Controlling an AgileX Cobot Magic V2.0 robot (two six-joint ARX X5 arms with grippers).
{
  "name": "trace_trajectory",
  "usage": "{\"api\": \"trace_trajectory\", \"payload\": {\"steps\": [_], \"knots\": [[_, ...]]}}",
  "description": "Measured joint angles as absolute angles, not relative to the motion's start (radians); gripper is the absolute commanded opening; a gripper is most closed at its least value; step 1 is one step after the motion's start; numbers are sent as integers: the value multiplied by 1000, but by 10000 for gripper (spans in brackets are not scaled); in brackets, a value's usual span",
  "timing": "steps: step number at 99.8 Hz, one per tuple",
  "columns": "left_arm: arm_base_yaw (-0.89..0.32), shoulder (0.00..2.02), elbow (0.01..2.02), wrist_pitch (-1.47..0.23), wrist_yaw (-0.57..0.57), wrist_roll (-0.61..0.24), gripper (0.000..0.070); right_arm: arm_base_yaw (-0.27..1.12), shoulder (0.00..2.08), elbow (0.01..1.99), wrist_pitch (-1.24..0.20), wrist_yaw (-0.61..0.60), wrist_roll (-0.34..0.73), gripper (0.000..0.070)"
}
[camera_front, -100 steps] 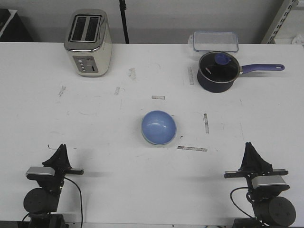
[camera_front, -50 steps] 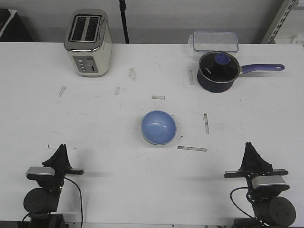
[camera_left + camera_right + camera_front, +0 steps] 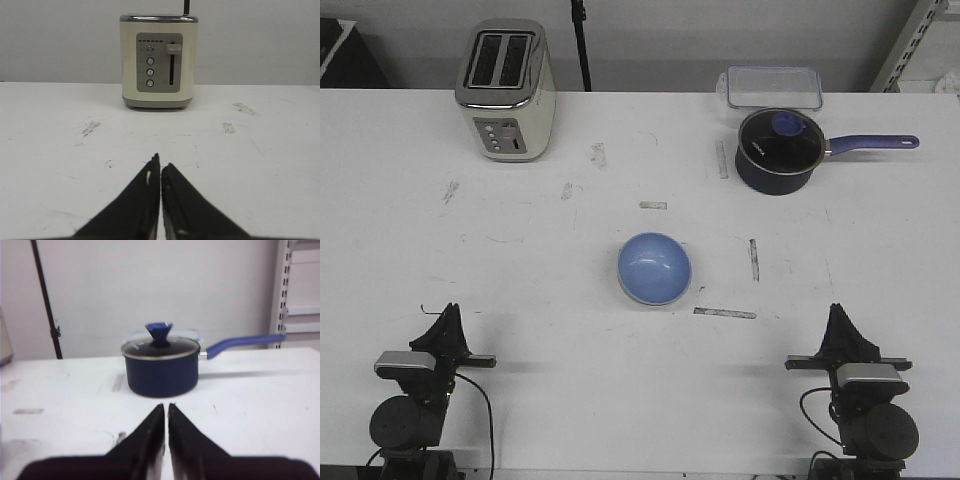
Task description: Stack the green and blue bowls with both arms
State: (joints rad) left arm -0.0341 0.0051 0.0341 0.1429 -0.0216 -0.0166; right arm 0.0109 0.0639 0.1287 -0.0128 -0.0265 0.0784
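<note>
Bowls sit nested at the middle of the table (image 3: 520, 290): the blue bowl (image 3: 654, 267) faces up, and a thin pale rim showing along its near edge looks like the green bowl (image 3: 650, 302) underneath, though so little of it shows that this is hard to confirm. Taking the blue bowl as landmark, the toaster (image 3: 506, 90) stands far behind it toward the robot's left, the lidded saucepan (image 3: 778, 150) behind it toward the right, and a clear lidded container (image 3: 772, 86) just beyond the saucepan.

The left arm is parked at the near edge and the right arm is still moving there, well apart from the bowl. The left gripper (image 3: 448, 316) sits nearer than the bowl and off to its left; the left wrist view shows its jaws pressed almost together with only a hairline slit, holding nothing, pointing toward the toaster. The right gripper (image 3: 840, 318) sits nearer than the bowl and off to its right; its jaws are likewise closed on nothing, aimed at the saucepan.

Judging from this layout, the stacking step appears finished and only the left arm is at rest. If anything remains, the next move calls only for confirming that the blue bowl sits level in the one below, with no grasp needed.
</note>
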Motion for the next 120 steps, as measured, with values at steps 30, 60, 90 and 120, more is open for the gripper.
{"api": "trace_trajectory", "payload": {"steps": [30,60,90,120], "knots": [[-34,5,34,143,-22,-17,1,11,2,34,14,-26,78,4],[-34,5,34,143,-22,-17,1,11,2,15,41,-22,78,4],[-34,5,34,143,-22,-17,1,11,2,15,42,-22,78,4],[-34,5,34,143,-22,-17,1,11,2,15,42,-22,78,4]]}}
